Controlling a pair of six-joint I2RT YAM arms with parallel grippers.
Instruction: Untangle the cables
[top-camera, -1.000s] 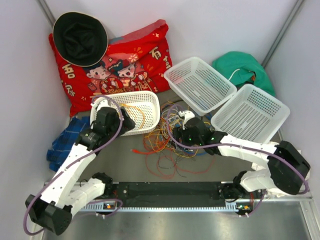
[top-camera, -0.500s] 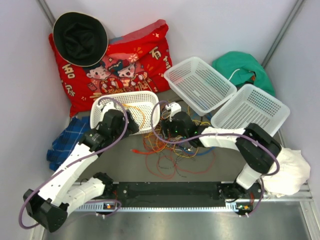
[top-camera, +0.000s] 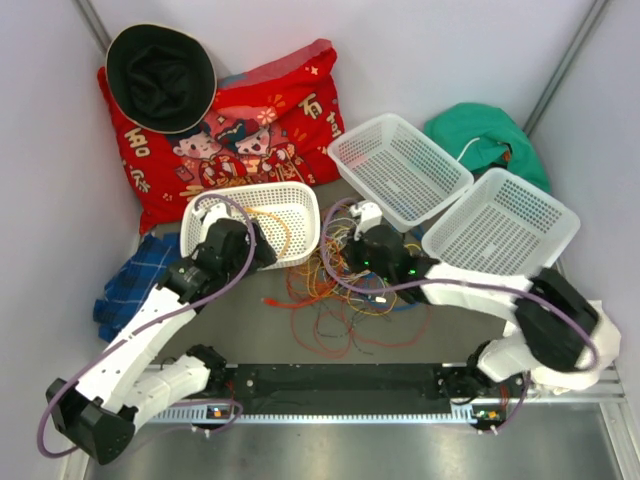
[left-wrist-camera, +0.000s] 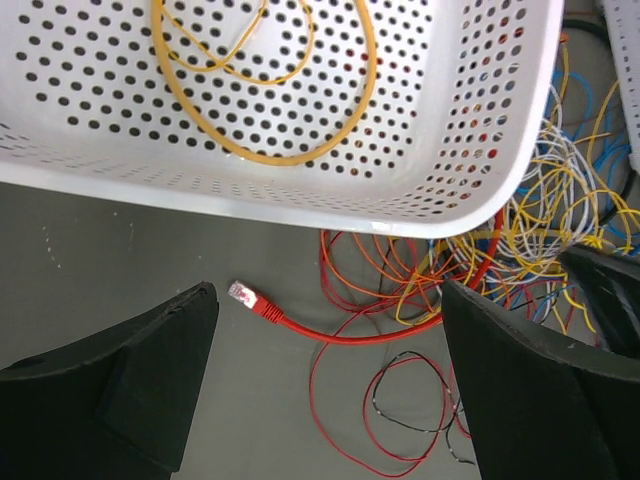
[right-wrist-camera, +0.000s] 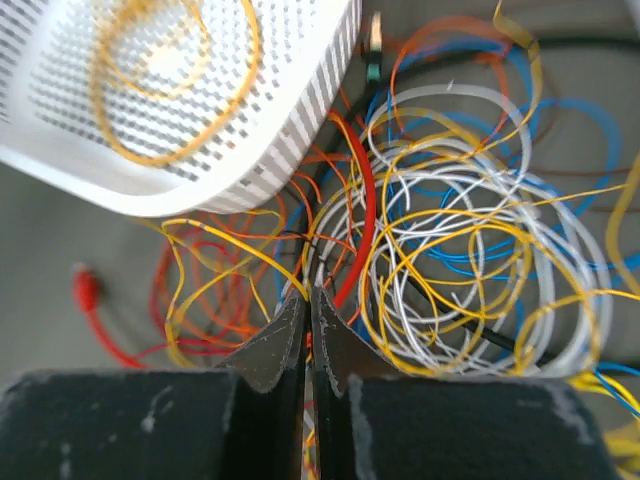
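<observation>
Top view: we see cables (top-camera: 335, 290) piled mid-frame, right gripper (top-camera: 338, 265) above them, left gripper (top-camera: 265, 250) just left. Left wrist: jaws wide, cables at right. Right wrist: jaws pinched together above tangle, centre.

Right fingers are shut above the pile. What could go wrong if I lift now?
1. The right fingers are shut above crossing yellow, orange and white cables; lifting may drag the whole tangle rather than one strand.
2. Strands lie against the white basket; pulling could shift it.
</observation>
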